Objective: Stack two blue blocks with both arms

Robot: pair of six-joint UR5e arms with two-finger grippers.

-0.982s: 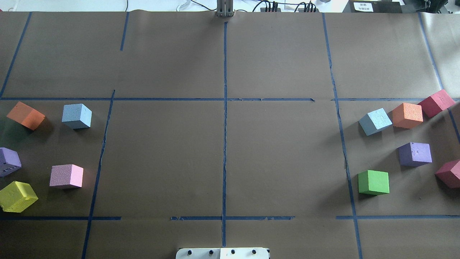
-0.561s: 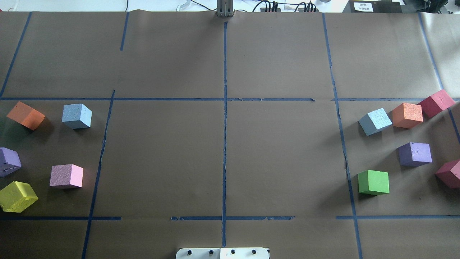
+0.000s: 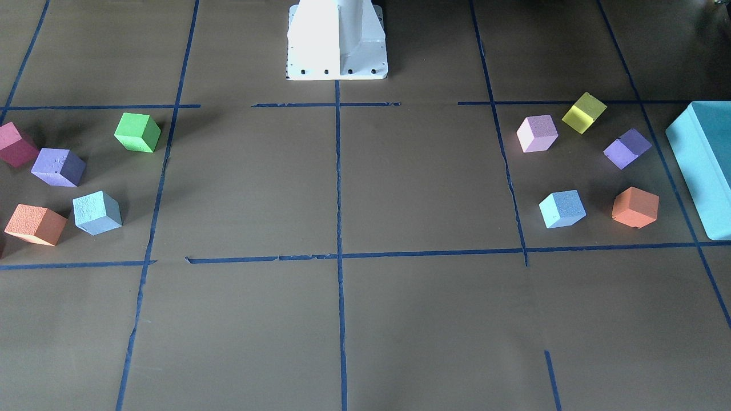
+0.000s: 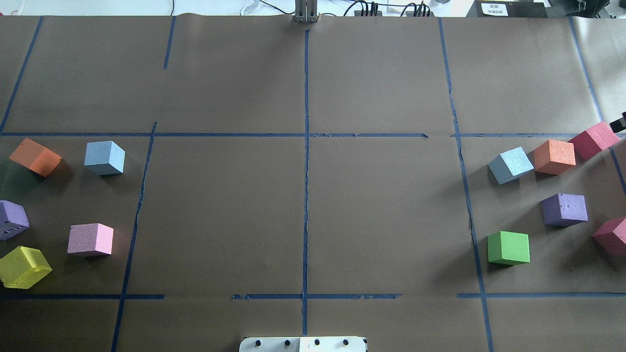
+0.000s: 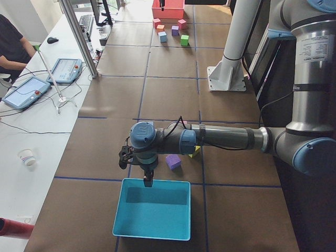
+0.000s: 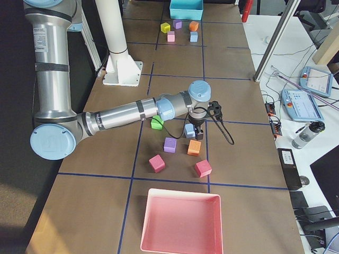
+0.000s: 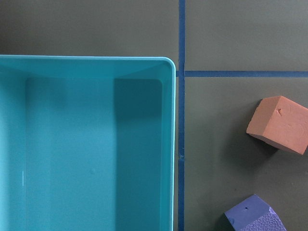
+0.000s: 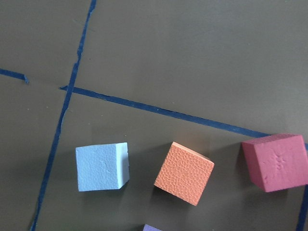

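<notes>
Two pale blue blocks lie far apart on the brown table. One blue block (image 4: 104, 157) (image 3: 562, 208) is on my left side. The other blue block (image 4: 510, 165) (image 3: 97, 212) (image 8: 102, 167) is on my right side, beside an orange cube (image 4: 554, 156). My left gripper (image 5: 143, 173) hangs over the near rim of the teal box (image 5: 152, 207). My right gripper (image 6: 193, 127) hovers over the right cluster of cubes, near its blue block. No fingers show in either wrist view, so I cannot tell whether either gripper is open or shut.
Orange (image 4: 34, 156), purple (image 4: 12, 219), pink (image 4: 90, 239) and yellow (image 4: 23, 266) cubes lie on the left. Red (image 4: 593, 140), purple (image 4: 565, 209), green (image 4: 508, 248) and another red (image 4: 611, 236) cube lie on the right. A pink tray (image 6: 180, 222) sits beyond the right cluster.
A small black part has come in at the right edge of the overhead view, near the red cube. No block has moved.
</notes>
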